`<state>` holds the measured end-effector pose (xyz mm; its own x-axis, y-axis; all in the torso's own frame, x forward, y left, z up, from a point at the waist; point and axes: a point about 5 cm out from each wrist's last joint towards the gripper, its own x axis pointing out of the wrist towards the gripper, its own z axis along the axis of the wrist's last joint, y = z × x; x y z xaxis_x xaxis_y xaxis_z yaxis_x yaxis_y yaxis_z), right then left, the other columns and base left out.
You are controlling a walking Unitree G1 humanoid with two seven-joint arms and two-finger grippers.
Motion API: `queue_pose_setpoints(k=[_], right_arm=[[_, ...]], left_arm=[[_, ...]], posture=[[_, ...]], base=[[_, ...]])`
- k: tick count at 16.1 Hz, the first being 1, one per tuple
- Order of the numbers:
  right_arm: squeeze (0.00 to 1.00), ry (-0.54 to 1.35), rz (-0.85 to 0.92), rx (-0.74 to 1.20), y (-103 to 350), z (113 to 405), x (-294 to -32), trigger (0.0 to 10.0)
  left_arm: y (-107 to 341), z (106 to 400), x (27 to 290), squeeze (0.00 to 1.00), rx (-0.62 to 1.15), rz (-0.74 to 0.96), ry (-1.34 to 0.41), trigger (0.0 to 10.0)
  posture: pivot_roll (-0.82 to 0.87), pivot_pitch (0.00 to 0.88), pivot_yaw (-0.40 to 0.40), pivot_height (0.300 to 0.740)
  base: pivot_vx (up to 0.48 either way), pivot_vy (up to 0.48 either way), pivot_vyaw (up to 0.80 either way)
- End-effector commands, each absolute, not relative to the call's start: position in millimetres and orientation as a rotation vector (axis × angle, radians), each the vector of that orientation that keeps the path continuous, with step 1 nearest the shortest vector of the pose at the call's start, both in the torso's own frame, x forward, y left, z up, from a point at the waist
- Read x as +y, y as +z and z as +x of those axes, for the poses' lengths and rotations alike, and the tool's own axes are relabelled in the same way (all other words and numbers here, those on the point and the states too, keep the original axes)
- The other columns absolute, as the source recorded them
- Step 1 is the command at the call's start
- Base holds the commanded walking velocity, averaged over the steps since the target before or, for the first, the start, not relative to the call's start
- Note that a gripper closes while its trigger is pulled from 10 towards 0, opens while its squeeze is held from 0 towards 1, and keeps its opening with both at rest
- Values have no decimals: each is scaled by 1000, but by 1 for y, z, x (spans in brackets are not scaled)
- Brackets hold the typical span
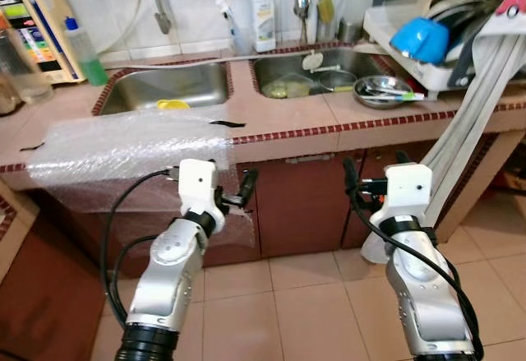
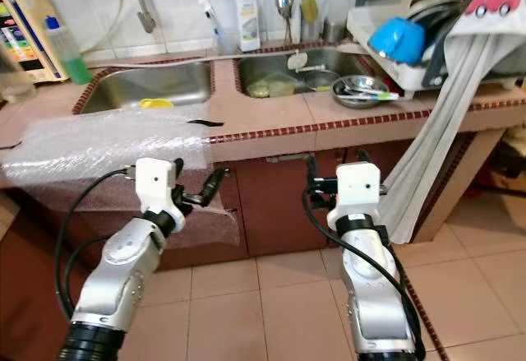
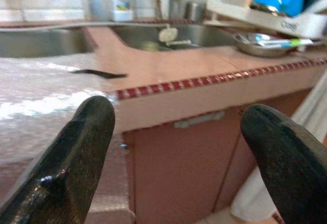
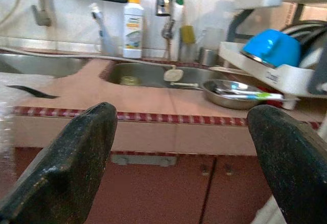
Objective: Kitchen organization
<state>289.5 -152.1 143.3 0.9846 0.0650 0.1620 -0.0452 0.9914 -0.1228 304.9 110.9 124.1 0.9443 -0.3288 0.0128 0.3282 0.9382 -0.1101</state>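
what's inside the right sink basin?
In the right sink basin: a yellowish-green item, a small round metal container and a pale round object near the back. The near wall hides the front of the floor. Both grippers are held open in front of the counter.

We see a steel bowl (image 1: 383, 91) holding utensils on the tabletop (image 1: 329, 118) just beside the right sink (image 1: 312, 73); a blue bowl (image 1: 419, 39) sits tilted in the dish rack (image 1: 427, 69).

Two sink basins (image 1: 171, 86) (image 1: 308, 71), one white bottle (image 1: 263, 14), one green bottle (image 1: 85, 52), one spray bottle (image 1: 228, 24), one bubble wrap sheet (image 1: 123, 151), one steel bowl (image 1: 381, 91), one blue bowl (image 1: 419, 39), one dish rack (image 1: 415, 67), two grippers (image 1: 231, 188) (image 1: 374, 168)
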Motion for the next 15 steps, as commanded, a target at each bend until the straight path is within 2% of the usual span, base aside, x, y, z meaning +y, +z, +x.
queue_pose_setpoints(k=[1,3,8,15], right_arm=[[0,112,-105,-206,153,296,-137,10000],[0,117,-112,-222,157,300,-137,10000],[0,68,-127,-236,159,301,-150,10000],[0,40,-124,-232,156,299,-153,10000]], left_arm=[[126,309,120,0,-17,-113,-301,10000],[126,313,121,0,-25,-134,-271,10000],[129,318,110,0,-30,-134,-324,10000],[130,322,112,0,-33,-142,-322,10000]], posture=[[42,0,58,740],[33,0,59,740],[9,0,83,740],[11,0,94,740]], base=[[0,-352,0],[0,-351,0],[0,-390,0],[0,-408,0]])
